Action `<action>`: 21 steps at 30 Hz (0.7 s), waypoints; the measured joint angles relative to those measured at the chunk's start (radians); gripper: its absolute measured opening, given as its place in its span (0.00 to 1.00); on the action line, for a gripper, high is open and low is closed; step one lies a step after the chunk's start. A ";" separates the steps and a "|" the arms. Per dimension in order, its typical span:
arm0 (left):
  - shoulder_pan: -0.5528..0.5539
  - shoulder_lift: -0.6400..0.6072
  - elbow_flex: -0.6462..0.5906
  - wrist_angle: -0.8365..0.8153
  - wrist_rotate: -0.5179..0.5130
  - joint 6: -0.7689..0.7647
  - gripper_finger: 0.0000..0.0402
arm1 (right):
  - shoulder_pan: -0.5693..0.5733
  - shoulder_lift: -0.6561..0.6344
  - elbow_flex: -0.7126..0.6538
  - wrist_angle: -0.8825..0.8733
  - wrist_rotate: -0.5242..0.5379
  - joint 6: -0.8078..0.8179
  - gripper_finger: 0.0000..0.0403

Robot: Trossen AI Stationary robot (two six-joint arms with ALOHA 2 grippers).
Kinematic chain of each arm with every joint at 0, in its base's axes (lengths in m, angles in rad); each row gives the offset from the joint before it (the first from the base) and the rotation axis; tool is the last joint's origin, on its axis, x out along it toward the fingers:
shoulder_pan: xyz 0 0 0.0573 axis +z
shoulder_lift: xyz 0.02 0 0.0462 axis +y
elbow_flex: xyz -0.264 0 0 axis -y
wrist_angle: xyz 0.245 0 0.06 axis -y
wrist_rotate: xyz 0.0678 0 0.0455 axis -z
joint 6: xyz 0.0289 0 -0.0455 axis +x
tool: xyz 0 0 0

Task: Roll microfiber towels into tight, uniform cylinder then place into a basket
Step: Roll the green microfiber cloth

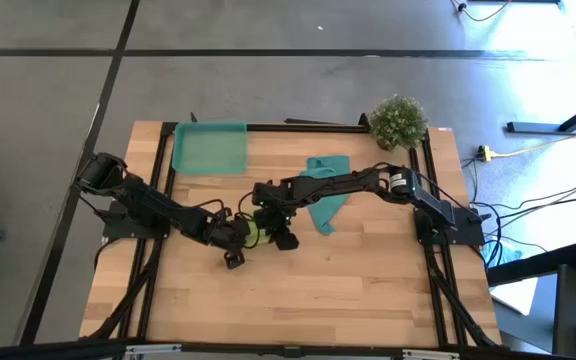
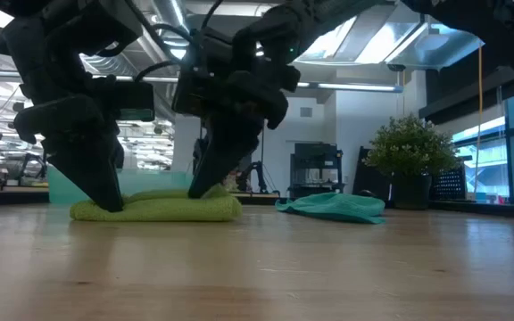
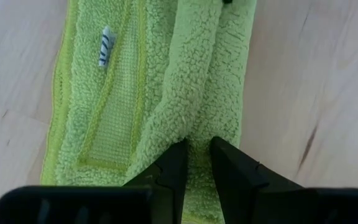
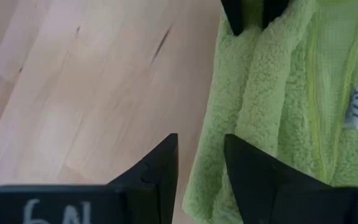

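A: Where's the lime-green towel (image 1: 255, 231)?

B: Mid-table, folded into a long strip. Left gripper (image 3: 196, 163) pinches a raised fold at one end. Right gripper (image 4: 201, 163) at the other end, jaws slightly spread astride the edge.

A: Nearer arm?

B: Both equal, facing along its long axis.

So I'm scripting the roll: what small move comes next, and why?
Probably roll the lime-green towel one more turn. The left tool pinches a raised fold, the right tool straddles its edge, yet it lies folded flat, not a cylinder.
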 joint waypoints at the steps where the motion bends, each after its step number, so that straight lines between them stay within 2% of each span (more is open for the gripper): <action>1: 0.000 0.000 0.000 0.000 0.002 0.000 0.18 | -0.002 0.002 0.000 0.003 0.000 -0.001 0.32; 6: 0.000 -0.001 0.001 -0.001 0.018 -0.001 0.18 | -0.004 0.004 -0.014 0.024 0.079 -0.026 0.32; 21: 0.024 -0.024 0.031 -0.043 0.082 0.065 0.18 | 0.001 0.038 -0.011 0.010 0.114 -0.033 0.32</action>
